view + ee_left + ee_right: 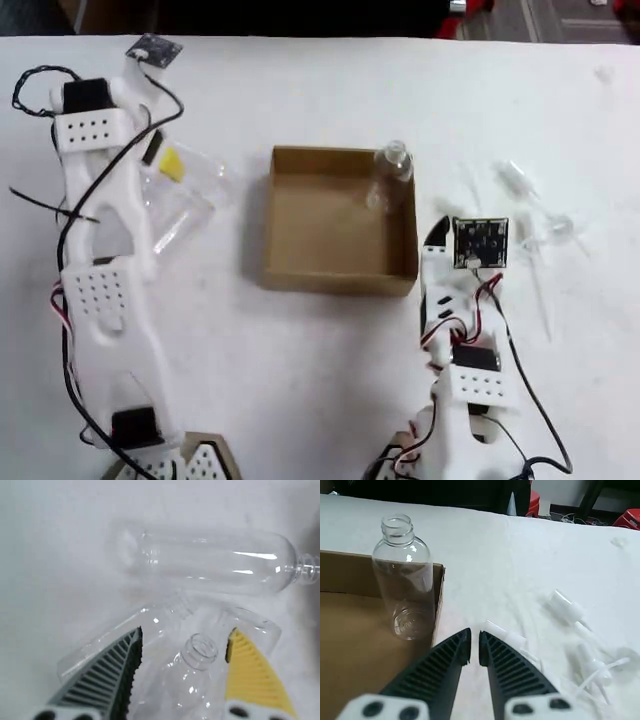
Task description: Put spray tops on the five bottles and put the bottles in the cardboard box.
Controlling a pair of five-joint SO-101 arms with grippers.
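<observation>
We see the left gripper (185,630) with its grey and yellow fingers (250,670) spread wide. The open neck of a clear plastic bottle (199,652) lies between them, and we cannot tell whether either finger touches it. Just beyond the fingertips a second clear bottle (210,562) lies on its side on the white surface (50,555). A third clear bottle (150,622) lies slanted at the tip of the grey finger.

The right gripper (475,632) has its 2 black fingers (440,670) pressed almost together with nothing between them. Beyond them, off to one side, an uncapped upright bottle (405,580) stands in a corner of the brown cardboard box (350,630). To the other side, white spray tops (566,605) lie loose on the surface, 1 of them just past the fingertips.

From above, the cardboard box (340,270) sits between the 2 arms, and the upright bottle (393,165) stands in its far corner.
</observation>
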